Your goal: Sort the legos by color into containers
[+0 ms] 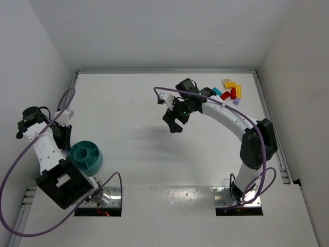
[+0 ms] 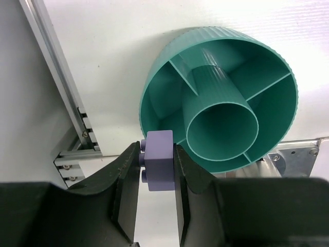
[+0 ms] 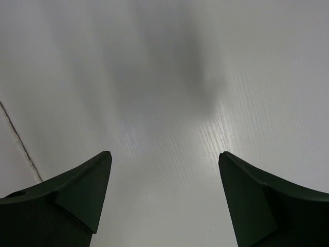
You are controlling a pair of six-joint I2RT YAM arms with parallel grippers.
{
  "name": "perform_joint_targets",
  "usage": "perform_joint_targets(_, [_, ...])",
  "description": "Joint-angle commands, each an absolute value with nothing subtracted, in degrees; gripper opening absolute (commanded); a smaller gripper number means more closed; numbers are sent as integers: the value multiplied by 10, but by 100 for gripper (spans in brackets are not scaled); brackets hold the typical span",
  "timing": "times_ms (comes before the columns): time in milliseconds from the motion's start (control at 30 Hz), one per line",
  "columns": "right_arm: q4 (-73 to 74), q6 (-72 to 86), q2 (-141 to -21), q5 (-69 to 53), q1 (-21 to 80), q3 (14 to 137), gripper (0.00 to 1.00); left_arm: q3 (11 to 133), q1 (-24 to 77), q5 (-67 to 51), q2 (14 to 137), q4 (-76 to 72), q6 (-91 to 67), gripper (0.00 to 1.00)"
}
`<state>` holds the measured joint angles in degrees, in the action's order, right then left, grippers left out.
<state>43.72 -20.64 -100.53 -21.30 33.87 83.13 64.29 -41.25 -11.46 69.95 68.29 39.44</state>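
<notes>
- A lavender brick (image 2: 158,163) is clenched between the two fingers of the left pincer (image 2: 156,150), with its studs pointing sideways at one finger
- The brick hangs right at the rim of the teal bowl (image 2: 154,92), on the side nearest the wrist camera; whether it is over a compartment or just outside the wall cannot be told
- The bowl is ribbed on the outside, with a tall round hub (image 2: 205,85) in its middle and thin dividers (image 2: 267,88) running from the hub to the wall
- From above, the bowl stands on the white counter (image 1: 128,103), with the left arm's metal base plate (image 1: 110,195) just beside it
- The loose legos (image 1: 230,91) lie well apart from the bowl, far across the counter in a tight cluster of yellow, red, blue and pale lavender pieces
- The right pincer (image 1: 175,123) hangs between the bowl and that cluster, nearer the cluster; its fingers are spread wide and released, with only bare counter between them
</notes>
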Motion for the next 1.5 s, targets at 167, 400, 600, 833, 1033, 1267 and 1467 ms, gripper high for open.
perform_joint_targets(167, [434,-211,-1011,-226,337,862,84,629,-418,-138,718,679,425,24])
perform_joint_targets(400, [434,-200,-1011,-215,331,862,84,619,-418,-143,723,673,430,44])
perform_joint_targets(600, [428,-170,-1017,-214,288,862,84,636,-418,-160,729,663,417,100])
perform_joint_targets(833, [428,-142,-1010,-172,193,862,80,786,-418,-250,750,682,379,100])
perform_joint_targets(1033, [451,-149,-1044,-152,81,925,91,886,-418,-288,797,617,212,100])
perform_joint_targets(1267, [464,-144,-1124,-87,-44,1008,84,920,-389,-303,844,636,227,100])
perform_joint_targets(1467, [464,-63,-1187,-69,-117,1018,74,905,-389,-277,825,562,142,100])
